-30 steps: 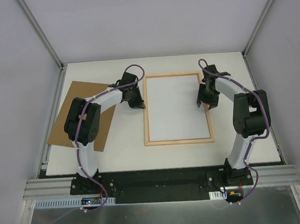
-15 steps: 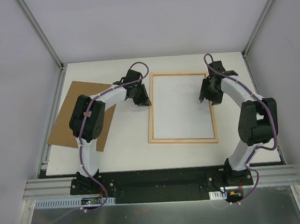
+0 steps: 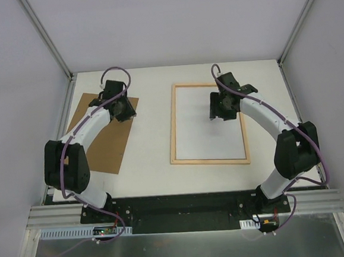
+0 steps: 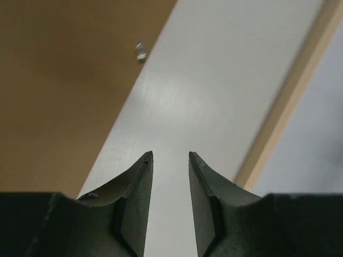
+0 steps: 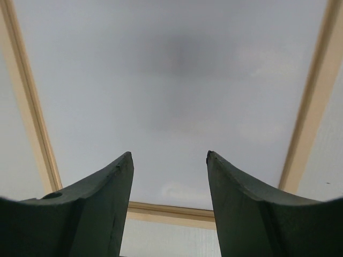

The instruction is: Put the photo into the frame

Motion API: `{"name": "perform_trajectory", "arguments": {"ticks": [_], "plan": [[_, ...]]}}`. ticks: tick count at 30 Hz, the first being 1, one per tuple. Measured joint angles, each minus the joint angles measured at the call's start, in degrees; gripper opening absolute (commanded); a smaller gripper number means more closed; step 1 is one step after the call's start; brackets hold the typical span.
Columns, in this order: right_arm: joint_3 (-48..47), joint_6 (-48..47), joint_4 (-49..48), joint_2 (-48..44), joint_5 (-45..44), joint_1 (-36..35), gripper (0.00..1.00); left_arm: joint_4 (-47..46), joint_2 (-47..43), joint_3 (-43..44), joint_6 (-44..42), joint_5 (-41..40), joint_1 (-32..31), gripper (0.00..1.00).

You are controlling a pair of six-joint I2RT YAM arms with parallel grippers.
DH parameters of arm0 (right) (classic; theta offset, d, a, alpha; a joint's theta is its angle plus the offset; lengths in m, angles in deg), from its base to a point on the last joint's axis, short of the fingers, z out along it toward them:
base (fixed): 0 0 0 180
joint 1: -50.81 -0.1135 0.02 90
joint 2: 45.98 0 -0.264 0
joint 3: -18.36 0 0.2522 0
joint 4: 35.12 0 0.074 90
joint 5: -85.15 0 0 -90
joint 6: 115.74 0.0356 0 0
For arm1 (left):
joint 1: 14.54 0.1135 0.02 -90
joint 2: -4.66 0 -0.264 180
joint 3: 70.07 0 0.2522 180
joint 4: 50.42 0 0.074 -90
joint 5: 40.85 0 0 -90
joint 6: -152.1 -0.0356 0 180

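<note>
Top external view: frame (image 3: 172, 126) lies flat on the white table (image 3: 150, 148), right of centre, long sides running away from the arm bases, light wood strips all round; photo (image 3: 208, 124) sits inside it with the white reverse up, filling the opening, no picture side showing. Brown backing board (image 3: 101, 137) lies flat at the left of the table, turned at an angle, well apart from the frame. Left gripper (image 3: 125, 112) is over the far right part of the board; it doesn't touch it. Left wrist view: left gripper (image 4: 170, 155) has its fingers a little apart with a narrow gap, nothing between them, and below are the board (image 4: 53, 80), a bare strip of table and one frame strip (image 4: 289, 101). Right gripper (image 3: 223, 109) is above the far half of the frame, over the white sheet. Right wrist view: right gripper (image 5: 169, 155) is spread wide and empty, looking down on the photo (image 5: 171, 69) with frame strips (image 5: 308, 96) on both sides and one across the bottom, fingers not touching anything as far as visible
</note>
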Motion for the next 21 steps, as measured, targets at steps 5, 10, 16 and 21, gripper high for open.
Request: {"name": "perform_trajectory", "arguments": {"ticks": [5, 10, 16, 21], "plan": [[0.2, 1.3, -1.3, -0.1, 0.2, -6.2, 0.59, 4.8, -7.6, -13.0, 2.7, -8.8, -0.5, 0.29], [1.5, 2.7, -3.2, -0.1, 0.5, -10.0, 0.59, 7.7, -10.8, -22.8, 5.3, -13.0, -0.7, 0.28], [2.1, 3.7, -3.9, 0.1, 0.5, -12.3, 0.59, 7.8, -10.9, -26.1, 7.0, -14.1, -0.7, 0.27], [2.2, 4.2, -4.9, 0.1, 0.5, -13.3, 0.59, 6.3, -10.6, -26.2, 7.0, -14.1, -0.7, 0.25]]}}
